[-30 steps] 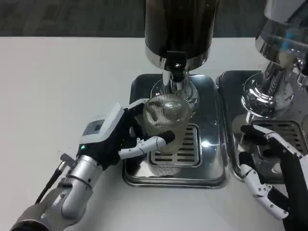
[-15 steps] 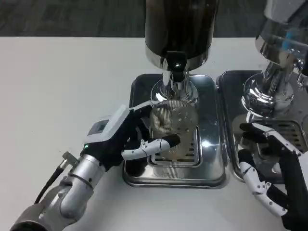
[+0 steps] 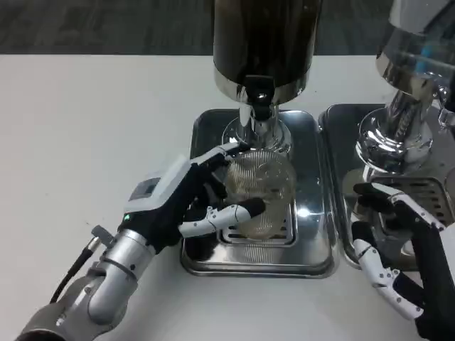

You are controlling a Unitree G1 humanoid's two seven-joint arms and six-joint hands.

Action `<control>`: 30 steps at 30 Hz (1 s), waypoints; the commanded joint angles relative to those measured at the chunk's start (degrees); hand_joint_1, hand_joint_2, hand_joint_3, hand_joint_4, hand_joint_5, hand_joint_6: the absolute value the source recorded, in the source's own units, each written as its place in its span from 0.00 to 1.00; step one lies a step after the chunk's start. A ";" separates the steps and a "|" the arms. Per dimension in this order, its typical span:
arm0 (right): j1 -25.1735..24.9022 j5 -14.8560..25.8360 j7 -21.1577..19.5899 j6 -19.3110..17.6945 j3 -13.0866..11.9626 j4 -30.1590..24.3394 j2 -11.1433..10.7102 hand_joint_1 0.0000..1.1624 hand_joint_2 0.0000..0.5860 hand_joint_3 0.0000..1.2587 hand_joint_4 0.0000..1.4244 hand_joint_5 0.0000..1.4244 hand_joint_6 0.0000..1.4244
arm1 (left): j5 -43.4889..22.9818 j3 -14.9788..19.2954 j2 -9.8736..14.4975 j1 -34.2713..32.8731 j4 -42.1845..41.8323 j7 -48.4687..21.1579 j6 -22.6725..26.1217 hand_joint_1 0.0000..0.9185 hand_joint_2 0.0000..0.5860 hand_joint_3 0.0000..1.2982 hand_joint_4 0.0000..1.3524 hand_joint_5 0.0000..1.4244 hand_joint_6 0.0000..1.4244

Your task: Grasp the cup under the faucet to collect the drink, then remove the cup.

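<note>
Left hand (image 3: pixel 186 202) reaching in from lower left, fingers (image 3: pixel 226 214) opening around the clear cup (image 3: pixel 260 190) on the drip tray (image 3: pixel 313 245) under the faucet (image 3: pixel 259 103); right hand (image 3: pixel 398 249) idling, fingers spread apart.

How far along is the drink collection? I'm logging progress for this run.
Done: the left hand has set the clear ribbed cup on the drip tray. In hand: the cup sits just below the dispenser's faucet; whether drink is flowing can't be told. Left: removing the cup. The right hand waits open.
</note>
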 commanded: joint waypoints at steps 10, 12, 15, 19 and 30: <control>0.26 0.78 -0.25 -0.80 0.32 0.12 0.23 0.30 0.75 0.29 0.26 0.25 0.33 | 0.31 1.41 2.59 0.90 -2.25 0.30 4.23 0.03 0.12 0.10 0.10 0.28 0.32; 0.31 0.80 -0.37 -0.91 0.36 0.11 0.30 0.30 0.75 0.29 0.26 0.25 0.33 | 0.15 1.78 3.13 1.27 -2.82 0.55 4.33 0.02 0.12 0.10 0.10 0.28 0.32; 0.44 0.93 -0.75 -1.22 0.32 -0.28 0.59 0.30 0.75 0.29 0.26 0.25 0.33 | -0.45 3.18 5.13 2.93 -4.54 1.03 3.64 0.02 0.12 0.10 0.11 0.28 0.32; 0.49 1.11 -0.91 -1.24 0.23 -0.89 1.21 0.30 0.75 0.29 0.26 0.25 0.33 | 0.17 5.43 8.81 6.31 -9.40 2.52 3.20 0.02 0.12 0.12 0.14 0.28 0.32; -0.57 0.47 -0.49 -0.43 1.17 -1.10 2.24 0.30 0.75 0.29 0.26 0.25 0.33 | -10.37 18.61 18.96 14.73 -24.77 -1.84 -0.90 0.00 0.19 0.24 0.28 0.30 0.30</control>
